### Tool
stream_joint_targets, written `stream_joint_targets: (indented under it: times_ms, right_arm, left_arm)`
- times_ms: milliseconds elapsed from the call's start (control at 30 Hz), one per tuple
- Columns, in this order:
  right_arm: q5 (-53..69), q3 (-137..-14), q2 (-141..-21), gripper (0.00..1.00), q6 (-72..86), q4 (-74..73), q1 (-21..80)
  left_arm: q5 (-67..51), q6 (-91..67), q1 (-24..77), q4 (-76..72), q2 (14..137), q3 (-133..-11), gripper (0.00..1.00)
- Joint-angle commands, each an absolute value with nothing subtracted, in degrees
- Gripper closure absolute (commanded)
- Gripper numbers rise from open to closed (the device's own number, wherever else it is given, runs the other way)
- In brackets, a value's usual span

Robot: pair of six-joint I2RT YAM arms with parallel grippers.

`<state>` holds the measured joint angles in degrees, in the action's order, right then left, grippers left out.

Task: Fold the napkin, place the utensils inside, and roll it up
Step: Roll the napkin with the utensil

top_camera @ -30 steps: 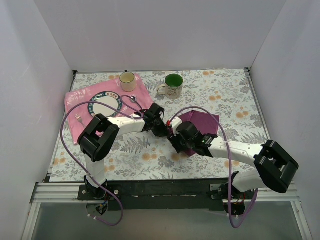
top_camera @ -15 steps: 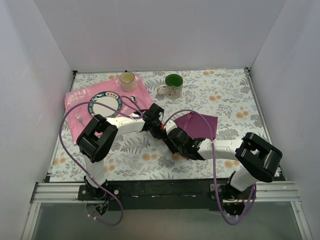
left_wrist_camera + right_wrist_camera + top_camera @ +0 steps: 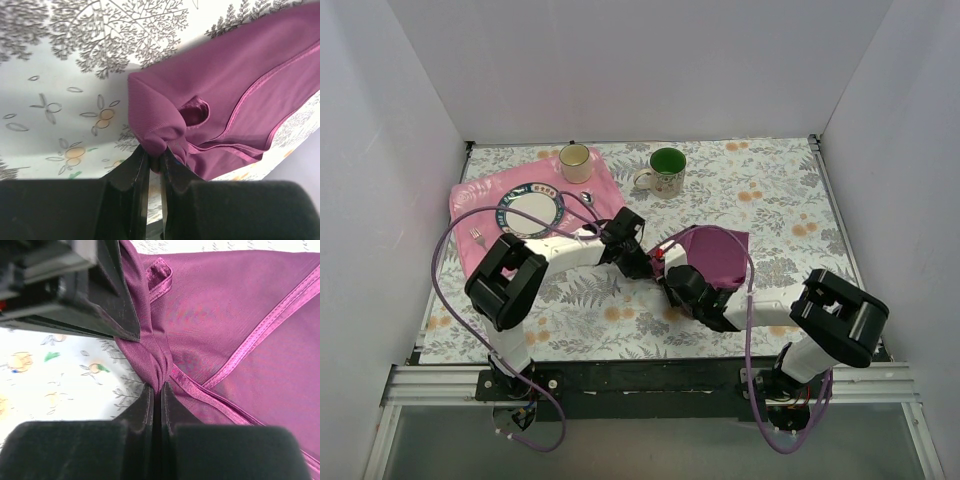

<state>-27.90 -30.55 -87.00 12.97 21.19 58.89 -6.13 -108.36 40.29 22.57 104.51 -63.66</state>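
Far to the left of both end effectors, the fork lies on the pink cloth mat, just beside a plate with a patterned rim. A cream mug stands at the mat's far edge. The spoon rests on the mat between that mug and the left arm. The left arm's purple cable loops over the mat and across the plate, hiding part of each.

The left end effector is clenched on a bunched corner of the dark magenta napkin. The right end effector pinches the same bunch from the opposite side. The left one's black finger fills the upper left of the right wrist view, blocking the counter there. The napkin spreads rightward from both, folded over with its hem running diagonally. A green-lined mug stands beyond them, apart from the cloth.
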Motion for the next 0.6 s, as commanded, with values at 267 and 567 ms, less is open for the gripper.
stream_joint_targets:
  times_ms: [267,567]
  right_arm:
    - [-0.36,-20.3,-86.31,0.99,19.59,28.65,51.25]
    - [25.12,-17.23,-91.65,0.99,29.77,38.57,39.04]
  left_arm:
    - [-1.23,-99.67,39.29,16.08,88.07,-54.93,0.38]
    - [-5.62,-99.23,40.69,15.82,83.24,-50.63,0.2]
